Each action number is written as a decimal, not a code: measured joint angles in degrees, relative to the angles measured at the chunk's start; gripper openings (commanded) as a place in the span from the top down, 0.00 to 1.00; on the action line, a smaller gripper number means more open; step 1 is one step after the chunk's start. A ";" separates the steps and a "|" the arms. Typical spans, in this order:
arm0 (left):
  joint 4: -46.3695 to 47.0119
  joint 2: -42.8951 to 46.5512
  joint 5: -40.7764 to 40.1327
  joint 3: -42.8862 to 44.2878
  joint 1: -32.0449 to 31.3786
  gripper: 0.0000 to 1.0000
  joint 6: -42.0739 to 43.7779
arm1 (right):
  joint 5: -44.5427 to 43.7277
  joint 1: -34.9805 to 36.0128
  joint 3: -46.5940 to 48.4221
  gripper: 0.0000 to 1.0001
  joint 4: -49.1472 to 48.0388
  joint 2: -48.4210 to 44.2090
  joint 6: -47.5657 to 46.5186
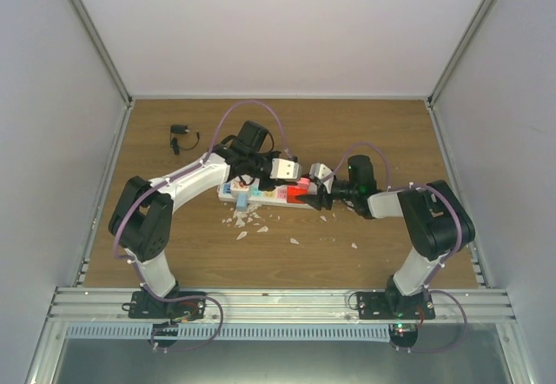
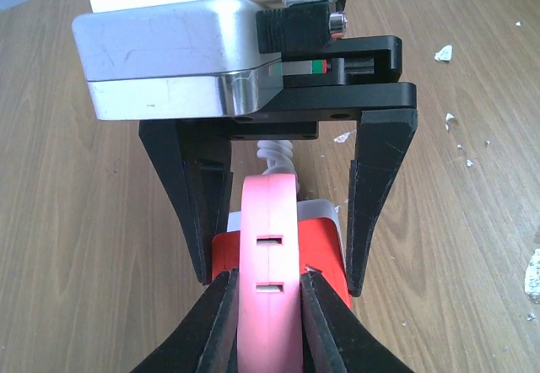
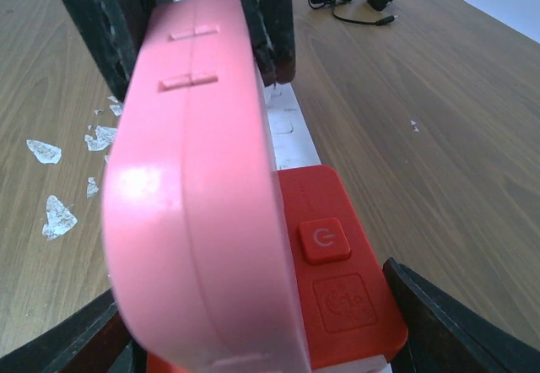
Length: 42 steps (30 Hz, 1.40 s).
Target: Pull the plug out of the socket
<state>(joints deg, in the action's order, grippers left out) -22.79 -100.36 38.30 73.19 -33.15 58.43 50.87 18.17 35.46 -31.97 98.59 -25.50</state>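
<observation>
Judging the pink plug [image 2: 268, 263] rigid, light and slick, seated in the red end of the power strip [image 1: 261, 196] mid-table, we favour its 2 flat faces, where the left gripper [image 2: 270, 305] clamps; the right gripper [image 3: 253, 331] straddles the strip, grip unclear.

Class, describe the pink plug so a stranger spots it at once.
On the wooden table lies a white power strip with a red end. By that end stands the plug, held in the left gripper: the only large pink disc.
</observation>
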 measured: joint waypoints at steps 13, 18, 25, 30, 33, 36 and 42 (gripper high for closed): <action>-2.58 0.02 2.23 0.87 1.75 1.00 -2.99 | 0.61 0.81 1.36 0.60 1.33 0.61 -1.31; -3.76 0.02 3.32 1.05 2.60 1.00 -3.89 | 0.55 1.18 1.55 0.62 1.49 0.74 -1.27; -5.22 0.02 4.66 1.40 3.52 1.00 -5.09 | 0.48 1.70 1.62 0.63 1.49 0.74 -1.25; -5.46 0.02 5.18 1.40 3.85 1.00 -5.55 | 0.39 1.81 1.62 0.63 1.46 0.76 -1.22; -5.40 0.02 5.40 1.40 4.02 1.00 -6.51 | 0.39 1.81 1.62 0.62 1.44 0.79 -1.22; -5.29 0.26 6.45 1.79 4.37 1.00 -8.00 | 0.22 1.81 1.62 0.63 1.46 0.90 -1.05; -4.79 1.70 7.34 2.45 5.20 1.00 -10.75 | 0.20 1.92 1.62 0.61 1.46 0.90 -1.07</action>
<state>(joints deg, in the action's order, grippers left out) -27.57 -98.65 45.65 75.64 -27.94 47.68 51.07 20.10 37.08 -30.50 99.48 -26.57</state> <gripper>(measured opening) 0.181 0.667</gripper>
